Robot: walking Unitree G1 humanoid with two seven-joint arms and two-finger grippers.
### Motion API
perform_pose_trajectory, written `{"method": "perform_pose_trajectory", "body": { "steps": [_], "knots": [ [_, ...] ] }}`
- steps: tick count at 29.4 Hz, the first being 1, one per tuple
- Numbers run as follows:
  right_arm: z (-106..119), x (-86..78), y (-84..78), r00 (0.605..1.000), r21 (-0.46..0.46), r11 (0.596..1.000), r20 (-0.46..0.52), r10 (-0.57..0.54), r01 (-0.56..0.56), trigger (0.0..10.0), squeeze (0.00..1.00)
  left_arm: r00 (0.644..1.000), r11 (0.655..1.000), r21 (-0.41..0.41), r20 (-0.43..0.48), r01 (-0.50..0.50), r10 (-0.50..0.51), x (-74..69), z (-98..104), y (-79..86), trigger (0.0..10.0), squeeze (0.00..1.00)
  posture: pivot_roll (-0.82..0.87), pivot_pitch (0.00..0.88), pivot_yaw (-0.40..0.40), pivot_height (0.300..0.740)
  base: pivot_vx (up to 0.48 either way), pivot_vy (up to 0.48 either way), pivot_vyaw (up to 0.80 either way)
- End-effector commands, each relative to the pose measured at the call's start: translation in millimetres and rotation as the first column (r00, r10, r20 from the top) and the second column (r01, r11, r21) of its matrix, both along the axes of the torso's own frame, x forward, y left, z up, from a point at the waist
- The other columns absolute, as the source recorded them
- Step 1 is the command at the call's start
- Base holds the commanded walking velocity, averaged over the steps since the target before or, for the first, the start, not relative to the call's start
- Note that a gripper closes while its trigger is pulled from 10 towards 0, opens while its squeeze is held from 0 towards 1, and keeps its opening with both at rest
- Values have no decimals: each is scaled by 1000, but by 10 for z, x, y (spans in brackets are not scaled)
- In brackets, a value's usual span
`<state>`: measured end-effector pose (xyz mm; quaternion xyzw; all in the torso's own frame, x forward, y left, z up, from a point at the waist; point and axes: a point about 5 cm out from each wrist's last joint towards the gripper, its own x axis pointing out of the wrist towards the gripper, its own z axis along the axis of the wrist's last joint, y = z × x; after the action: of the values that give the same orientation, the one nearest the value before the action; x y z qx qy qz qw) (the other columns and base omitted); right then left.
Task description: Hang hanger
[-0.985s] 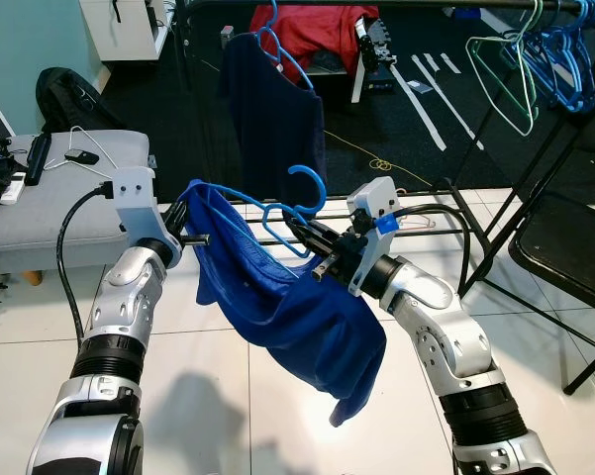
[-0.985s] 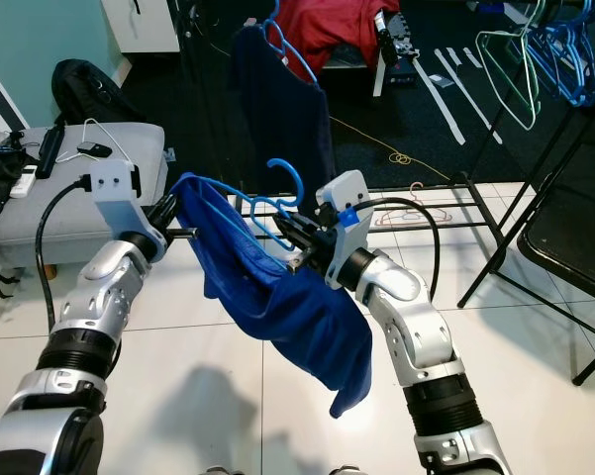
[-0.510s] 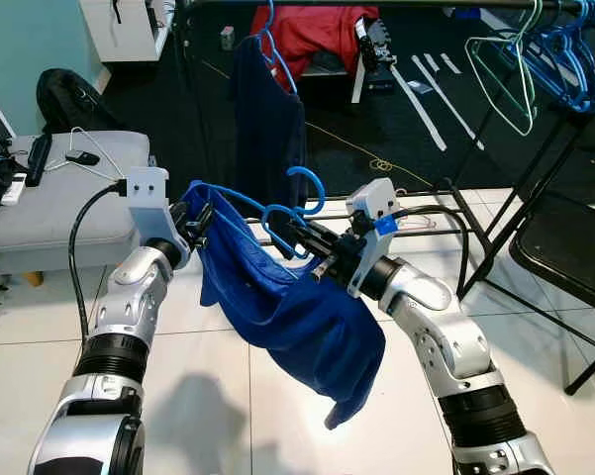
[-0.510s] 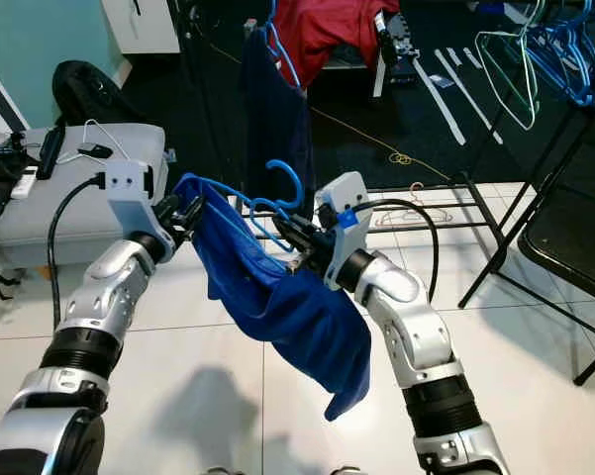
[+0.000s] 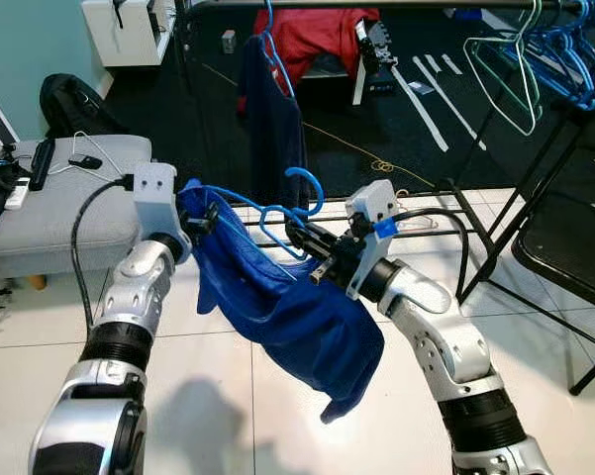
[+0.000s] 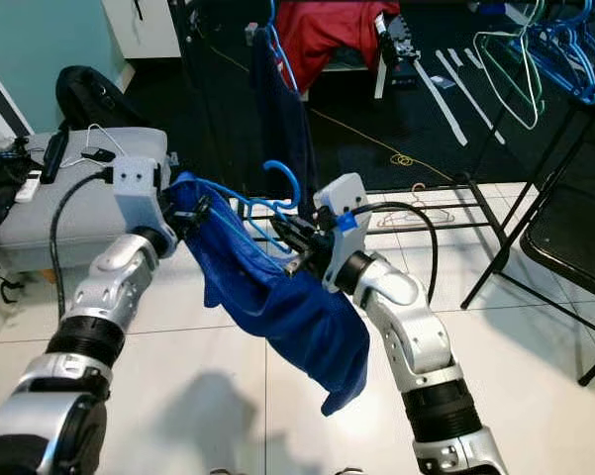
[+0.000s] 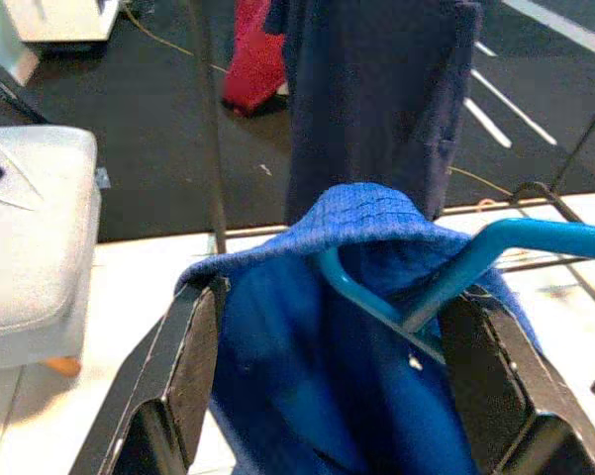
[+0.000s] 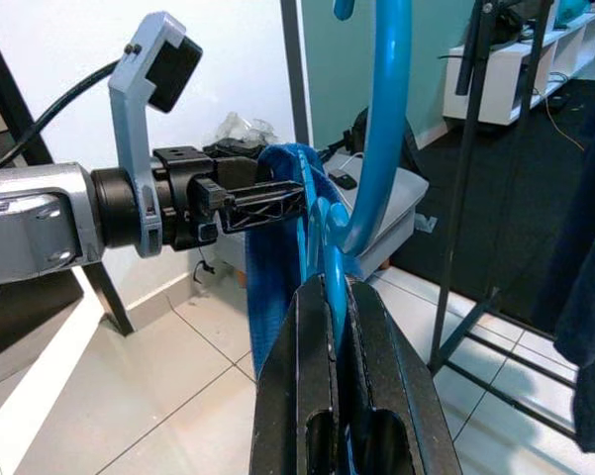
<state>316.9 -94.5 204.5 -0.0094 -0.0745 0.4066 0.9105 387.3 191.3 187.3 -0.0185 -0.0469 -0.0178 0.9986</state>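
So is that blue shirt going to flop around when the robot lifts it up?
Probably yes. The blue shirt sags in soft folds below the blue hanger, so it looks floppy and light. The right end effector pinches the hanger, which keeps its shape, so the hanger seems stiff. The loose hem may swing.

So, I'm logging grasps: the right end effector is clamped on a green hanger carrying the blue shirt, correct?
Not quite. The hanger is blue, not green, as the right wrist view shows. The rest holds: the right end effector is shut on it, and the blue shirt hangs from it.
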Motion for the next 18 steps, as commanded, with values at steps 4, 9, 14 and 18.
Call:
{"method": "perform_pose_trajectory", "body": {
  "steps": [4,9,14,18],
  "knots": [
    [24,-32,15,1000,4,1000,18,6,-6,10000,0,999,999,15,-14,-32,32,-22,-6,161,10000,0,-55,125,53,740,0,0,0],
    [9,-35,13,1000,2,1000,14,3,-3,10000,0,999,999,15,-23,-31,31,-59,-36,265,10000,0,-50,127,55,740,0,0,0],
    [0,-31,-4,1000,-1,1000,11,-1,1,10000,0,990,987,-89,35,137,-134,-113,2,197,10000,0,-50,127,55,740,0,0,0],
    [0,-27,-20,1000,-3,1000,11,-5,5,10000,0,948,937,-151,100,315,-303,-178,47,82,10000,0,-48,129,51,740,0,0,0]
  ]
}}
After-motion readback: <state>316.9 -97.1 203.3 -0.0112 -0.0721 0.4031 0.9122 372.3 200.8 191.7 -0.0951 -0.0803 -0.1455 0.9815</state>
